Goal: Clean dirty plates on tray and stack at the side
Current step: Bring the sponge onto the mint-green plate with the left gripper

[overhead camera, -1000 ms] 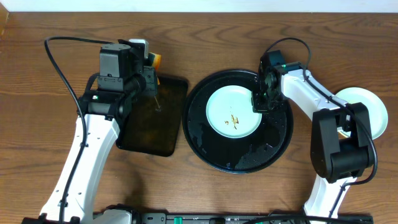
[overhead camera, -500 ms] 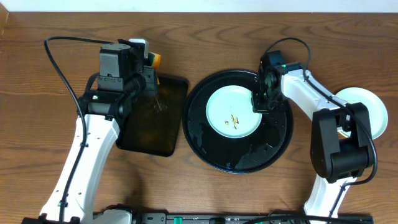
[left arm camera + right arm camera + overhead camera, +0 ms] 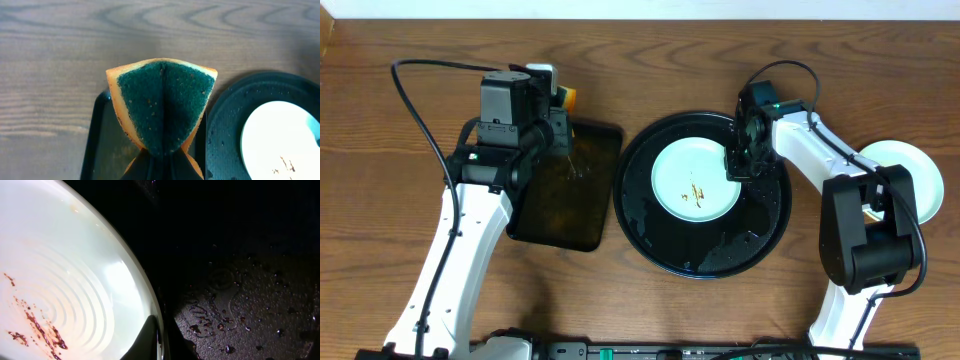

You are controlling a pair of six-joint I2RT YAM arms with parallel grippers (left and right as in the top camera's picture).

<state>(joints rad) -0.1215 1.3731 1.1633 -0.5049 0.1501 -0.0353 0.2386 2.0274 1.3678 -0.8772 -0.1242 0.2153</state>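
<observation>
While stretched over tray (image 3: 760, 240), right fingers (image 3: 142, 345) pinch plate (image 3: 672, 165).

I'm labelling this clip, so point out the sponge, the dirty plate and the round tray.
sponge (image 3: 162, 107): left wrist view, middle of its green scrubbing face.
plate (image 3: 692, 175): overhead view, centre, just above the brown smears.
round tray (image 3: 720, 250): overhead view, wet floor below the plate.
</observation>
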